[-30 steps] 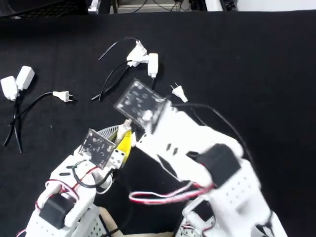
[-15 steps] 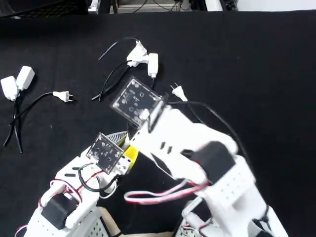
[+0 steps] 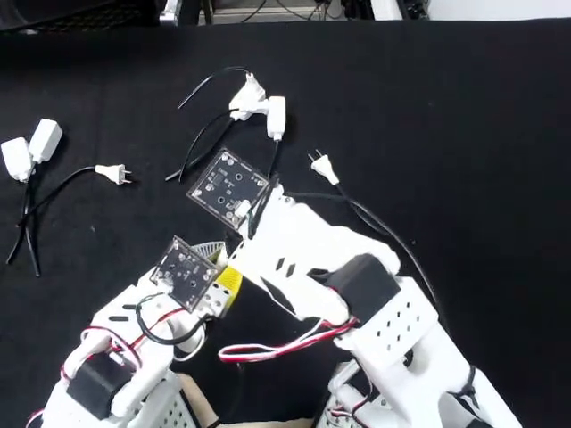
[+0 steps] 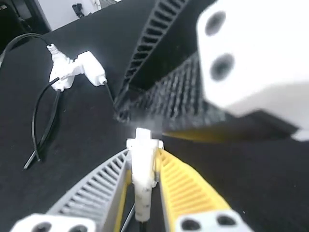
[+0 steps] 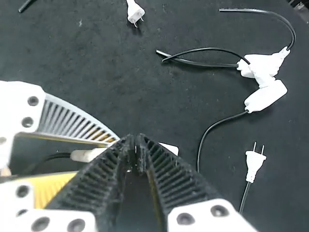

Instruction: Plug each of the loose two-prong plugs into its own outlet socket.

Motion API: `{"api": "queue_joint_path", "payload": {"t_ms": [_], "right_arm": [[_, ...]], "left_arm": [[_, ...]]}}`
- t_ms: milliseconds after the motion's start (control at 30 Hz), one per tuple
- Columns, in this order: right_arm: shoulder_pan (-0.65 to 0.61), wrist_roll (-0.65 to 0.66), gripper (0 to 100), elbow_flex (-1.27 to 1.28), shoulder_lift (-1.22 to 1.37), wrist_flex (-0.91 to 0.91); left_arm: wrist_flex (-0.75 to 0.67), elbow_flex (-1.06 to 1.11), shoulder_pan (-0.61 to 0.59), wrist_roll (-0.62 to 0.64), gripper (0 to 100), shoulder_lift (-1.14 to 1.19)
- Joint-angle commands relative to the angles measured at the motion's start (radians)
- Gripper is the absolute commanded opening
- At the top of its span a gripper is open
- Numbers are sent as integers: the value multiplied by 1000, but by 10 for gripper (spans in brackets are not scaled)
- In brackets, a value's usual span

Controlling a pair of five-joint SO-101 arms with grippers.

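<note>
1. While clamped on the white plug (image 4: 142, 179), backed off a touch toward its own base over the last second (left arm's fingers (image 4: 157, 162), btw). Grey and yellow, pinched tight on either side of the plug body, cord trailing back toward the wrist, prong end pointing away.
2. Meanwhile swung across leftward in the high view and closed in: right arm's fingers (image 5: 136, 155). Black tips pressed together with nothing visible between them, parked just beside the held plug. Can't tell whether actually touching it.
3. Everything else on the bench (image 3: 464, 107) exactly as a second ago:
   - plugged pair (image 3: 265, 107) at the far side, apparently already mated
   - loose plug (image 3: 323, 167) just beyond the right arm
   - second loose plug (image 3: 112, 172) off to the left
   - two empty sockets (image 3: 29, 147) side by side near the left edge
4. Meaning for the task, just guessing here: looks more like setting up a handover or a regrip than an insertion. No socket anywhere near the held plug, and the empty ones well apart from both arms.
5. Probably one pair done and the rest still to go. Worth watching for the plug twisting in the grip if those black tips nudge it.
</note>
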Motion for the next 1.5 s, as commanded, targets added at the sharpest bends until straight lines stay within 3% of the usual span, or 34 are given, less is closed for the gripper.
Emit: {"api": "queue_joint_path", "payload": {"t_ms": [0, 467, 700, 1467], "right_arm": [[-9, -2, 12, 30, 16, -6], [-9, -8, 12, 122, 16, -60], [-9, -8, 12, 145, 16, -63], [-14, -2, 12, 150, 71, -74]], "left_arm": [[21, -130, -22, 0, 28, -11], [28, -147, -27, 0, 28, -12], [31, -197, -131, 6, 28, -12], [-29, -266, -128, 37, 28, -12]]}}
